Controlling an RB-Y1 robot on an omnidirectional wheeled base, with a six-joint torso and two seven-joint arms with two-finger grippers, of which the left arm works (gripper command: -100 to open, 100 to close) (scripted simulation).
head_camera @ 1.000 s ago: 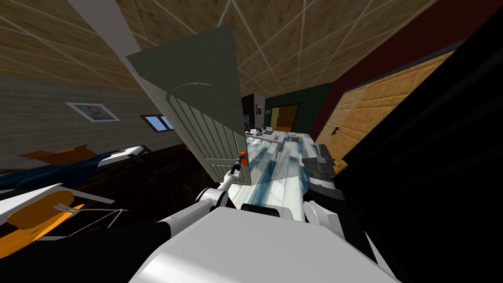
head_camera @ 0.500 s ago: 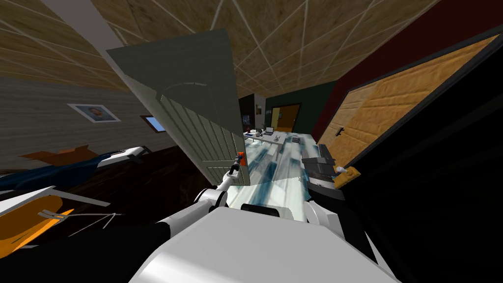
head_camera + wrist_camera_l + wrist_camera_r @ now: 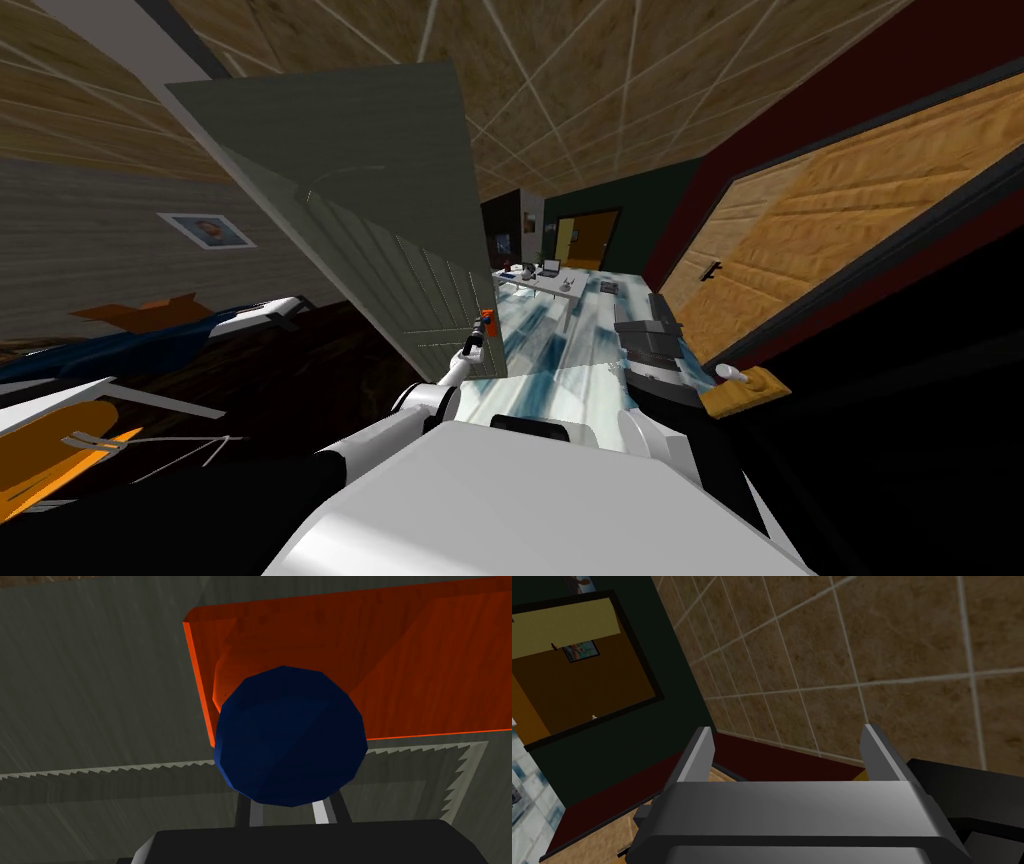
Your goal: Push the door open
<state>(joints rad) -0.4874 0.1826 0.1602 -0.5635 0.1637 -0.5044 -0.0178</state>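
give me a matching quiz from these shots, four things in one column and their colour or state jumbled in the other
Things:
A. door
B. knob
C. plate behind the knob
D. right tool

Colour or state:
1. orange
2. open, holding nothing
3. grey
4. dark blue

Pairs: A-3, B-4, C-1, D-2
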